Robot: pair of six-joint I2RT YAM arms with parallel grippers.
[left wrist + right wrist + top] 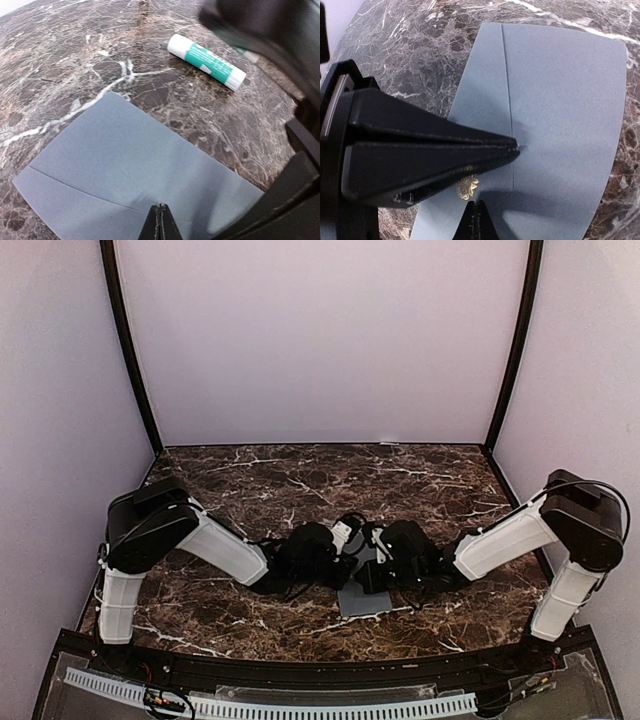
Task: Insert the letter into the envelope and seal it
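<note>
Right gripper (476, 220) closed on nothing, left gripper (515, 145) likewise pinched together — tips at the fold of the envelope (560, 100), flat on the table (60, 60), glue stick (206, 61) near it.

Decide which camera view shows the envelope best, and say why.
The right wrist view: the envelope fills most of the frame and its fold line is plain, though the left claw covers part. The left wrist view shows a broad part, cut off at the bottom. The top view shows it small and partly hidden by the arms.
</note>
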